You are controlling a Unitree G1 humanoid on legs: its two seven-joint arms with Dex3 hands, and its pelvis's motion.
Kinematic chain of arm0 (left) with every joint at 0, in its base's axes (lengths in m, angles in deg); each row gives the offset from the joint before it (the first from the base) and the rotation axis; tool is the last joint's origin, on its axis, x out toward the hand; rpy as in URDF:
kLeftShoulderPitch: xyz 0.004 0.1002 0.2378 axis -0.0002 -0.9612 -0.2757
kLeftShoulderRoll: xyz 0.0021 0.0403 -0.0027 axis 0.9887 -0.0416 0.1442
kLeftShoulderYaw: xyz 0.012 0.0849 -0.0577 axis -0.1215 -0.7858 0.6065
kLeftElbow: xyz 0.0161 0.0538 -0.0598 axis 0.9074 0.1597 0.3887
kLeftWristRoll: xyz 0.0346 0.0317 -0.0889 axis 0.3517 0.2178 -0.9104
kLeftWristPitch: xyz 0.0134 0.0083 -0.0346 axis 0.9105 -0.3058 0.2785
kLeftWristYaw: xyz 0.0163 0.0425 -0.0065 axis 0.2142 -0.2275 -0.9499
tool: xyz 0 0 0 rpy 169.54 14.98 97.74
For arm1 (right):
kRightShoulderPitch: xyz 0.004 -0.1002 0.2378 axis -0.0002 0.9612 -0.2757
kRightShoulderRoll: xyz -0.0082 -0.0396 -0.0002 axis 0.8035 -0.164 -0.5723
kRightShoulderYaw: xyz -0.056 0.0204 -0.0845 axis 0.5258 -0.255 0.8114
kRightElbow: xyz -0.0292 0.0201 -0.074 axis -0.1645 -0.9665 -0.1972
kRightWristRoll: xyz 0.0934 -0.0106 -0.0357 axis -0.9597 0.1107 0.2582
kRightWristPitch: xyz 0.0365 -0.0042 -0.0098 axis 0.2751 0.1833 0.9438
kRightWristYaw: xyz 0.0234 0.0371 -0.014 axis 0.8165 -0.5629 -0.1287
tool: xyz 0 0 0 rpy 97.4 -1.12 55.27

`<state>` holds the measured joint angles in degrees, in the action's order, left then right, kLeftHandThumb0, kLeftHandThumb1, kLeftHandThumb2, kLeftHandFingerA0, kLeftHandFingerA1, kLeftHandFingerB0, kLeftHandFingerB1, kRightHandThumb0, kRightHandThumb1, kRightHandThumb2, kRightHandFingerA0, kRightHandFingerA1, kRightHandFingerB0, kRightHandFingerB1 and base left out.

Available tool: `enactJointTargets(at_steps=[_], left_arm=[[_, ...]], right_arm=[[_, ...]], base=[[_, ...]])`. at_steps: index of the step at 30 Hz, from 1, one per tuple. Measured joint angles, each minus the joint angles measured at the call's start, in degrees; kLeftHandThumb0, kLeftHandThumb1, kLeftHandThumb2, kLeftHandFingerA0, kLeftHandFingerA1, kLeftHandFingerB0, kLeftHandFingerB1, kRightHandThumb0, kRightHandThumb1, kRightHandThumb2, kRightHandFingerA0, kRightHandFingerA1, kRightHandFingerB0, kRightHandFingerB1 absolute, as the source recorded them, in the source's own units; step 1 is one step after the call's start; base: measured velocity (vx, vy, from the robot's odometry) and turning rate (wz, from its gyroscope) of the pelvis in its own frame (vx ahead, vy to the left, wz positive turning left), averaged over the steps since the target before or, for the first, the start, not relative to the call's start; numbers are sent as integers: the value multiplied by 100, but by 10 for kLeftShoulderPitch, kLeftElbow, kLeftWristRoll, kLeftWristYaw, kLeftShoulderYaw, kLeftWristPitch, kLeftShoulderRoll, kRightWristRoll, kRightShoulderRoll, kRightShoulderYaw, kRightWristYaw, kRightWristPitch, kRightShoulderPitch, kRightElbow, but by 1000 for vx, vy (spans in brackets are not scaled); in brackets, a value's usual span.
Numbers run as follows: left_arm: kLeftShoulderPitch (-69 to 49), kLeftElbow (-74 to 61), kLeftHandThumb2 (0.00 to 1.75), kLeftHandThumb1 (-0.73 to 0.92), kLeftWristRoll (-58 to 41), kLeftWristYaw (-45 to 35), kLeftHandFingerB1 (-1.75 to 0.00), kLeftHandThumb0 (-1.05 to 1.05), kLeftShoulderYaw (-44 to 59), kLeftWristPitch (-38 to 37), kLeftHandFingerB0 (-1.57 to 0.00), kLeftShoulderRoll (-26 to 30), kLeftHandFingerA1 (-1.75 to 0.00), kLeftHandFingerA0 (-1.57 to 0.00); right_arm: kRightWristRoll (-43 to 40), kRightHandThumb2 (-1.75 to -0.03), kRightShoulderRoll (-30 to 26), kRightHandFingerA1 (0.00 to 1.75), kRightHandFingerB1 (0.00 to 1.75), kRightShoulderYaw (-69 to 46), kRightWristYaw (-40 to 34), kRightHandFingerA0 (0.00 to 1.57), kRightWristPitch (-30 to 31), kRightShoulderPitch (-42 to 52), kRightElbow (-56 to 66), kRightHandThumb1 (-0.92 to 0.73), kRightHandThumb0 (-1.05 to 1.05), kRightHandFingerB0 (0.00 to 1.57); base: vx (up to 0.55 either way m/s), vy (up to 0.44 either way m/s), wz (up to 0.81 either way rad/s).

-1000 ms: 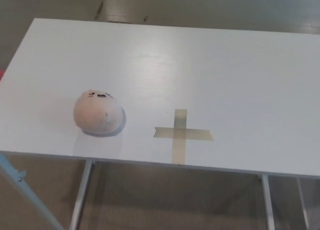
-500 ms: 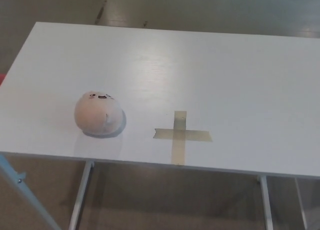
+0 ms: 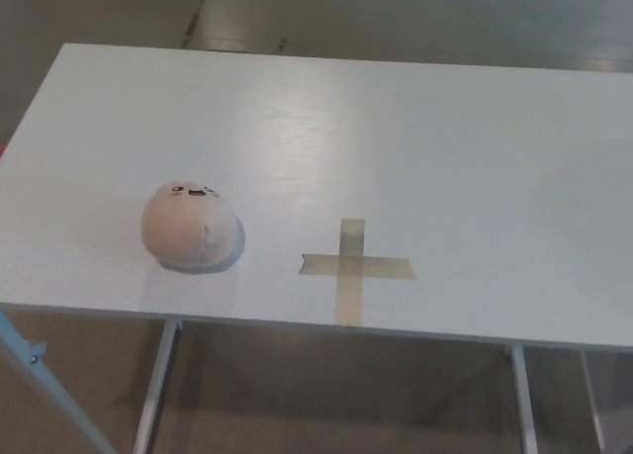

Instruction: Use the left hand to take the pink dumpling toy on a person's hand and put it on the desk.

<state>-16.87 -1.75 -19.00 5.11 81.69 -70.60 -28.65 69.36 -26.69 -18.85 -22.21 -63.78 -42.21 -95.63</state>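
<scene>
1. Plainly, the toy (image 3: 190, 227) rests on the desk (image 3: 396, 137), toward its left near edge, with nothing touching it.
2. It sits upright, its small face turned up and away from the camera, a soft shadow under its near side.
3. Neither robot hand shows anywhere in the head view, so I cannot tell how their fingers stand or whether they hold anything; certainly neither has the toy.
4. No person's hand shows either.
5. My reading is that the task's last step, setting the toy on the desk, looks done: the toy lies free on the surface, well to the left of the tape cross (image 3: 353, 267).
6. If anything is left, it is only for the left arm to rest clear of the desk; that would call for no contact with the toy, which looks round enough to roll if nudged.
7. Whether the toy was meant to land on the cross I cannot say; the task names only the desk.
8. Hidden or cut off: the desk's right end runs out of the picture, and its near left corner is clipped.
9. Below the near edge only parts of the metal legs (image 3: 156, 385) and a blue bar (image 3: 45, 375) at lower left show; what the bar belongs to is unclear.
10. The toy's face is too small to read in detail.
</scene>
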Motion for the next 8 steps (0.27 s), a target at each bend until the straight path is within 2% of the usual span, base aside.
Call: enactJointTargets(at_steps=[1, 2, 3, 8], left_arm=[[4, 11, 86, 60, 1, 5, -48, -51, -2, 1, -40, 0, -54, -53], [17, 42, 86, 60, 4, 19, -48, -51, -7, 2, -40, 2, -54, -53], [19, 47, 61, 71, 5, 22, -36, -44, -7, 3, -45, 2, -42, -63], [63, 146, 61, 70, 17, 75, -37, -42, -20, 5, -46, 9, -43, -65]], right_arm=[[0, -92, 0, 53, 51, 0, 0, 39, 0, 0, 0, -61, -43, 35], [0, -92, 1, 53, 51, -1, 0, 39, 0, 1, 0, -61, -43, 35], [0, -92, 1, 53, 51, -2, 0, 39, 0, 1, 0, -61, -43, 36], [-2, -91, 5, 53, 51, -9, 3, 39, 0, 4, -1, -60, -42, 37]], base=[[0, 0, 0], [0, 0, 0], [0, 0, 0], [0, 0, 0]])
